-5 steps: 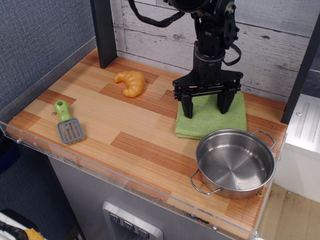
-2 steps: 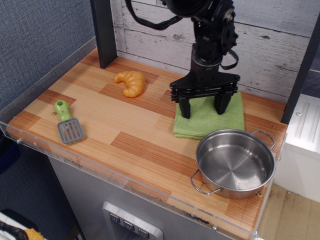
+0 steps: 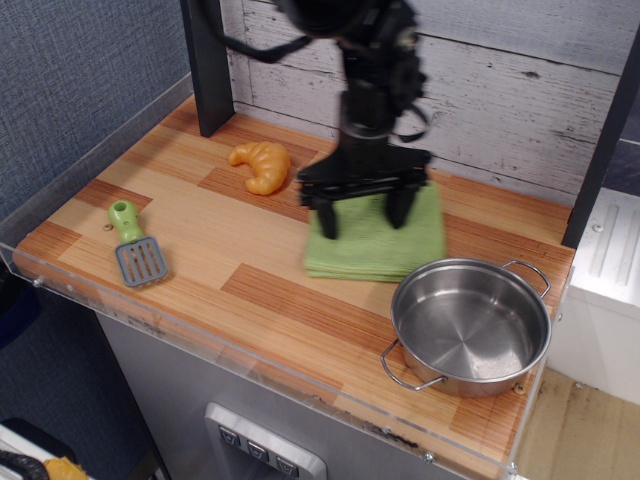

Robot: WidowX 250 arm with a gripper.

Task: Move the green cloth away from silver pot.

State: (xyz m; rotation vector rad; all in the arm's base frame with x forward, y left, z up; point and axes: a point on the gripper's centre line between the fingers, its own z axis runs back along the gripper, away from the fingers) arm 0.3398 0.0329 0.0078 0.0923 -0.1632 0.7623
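On the striped wooden tabletop, the black robot gripper stood spread wide, both fingers pressed onto the light green folded cloth.
Cloth lay just up-left of the shallow shiny steel pot, near its rim; image was motion-blurred.

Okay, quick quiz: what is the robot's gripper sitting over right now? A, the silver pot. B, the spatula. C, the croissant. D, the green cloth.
D: the gripper has its spread fingers down on the green cloth, while the croissant, the spatula and the silver pot each lie clear of it.
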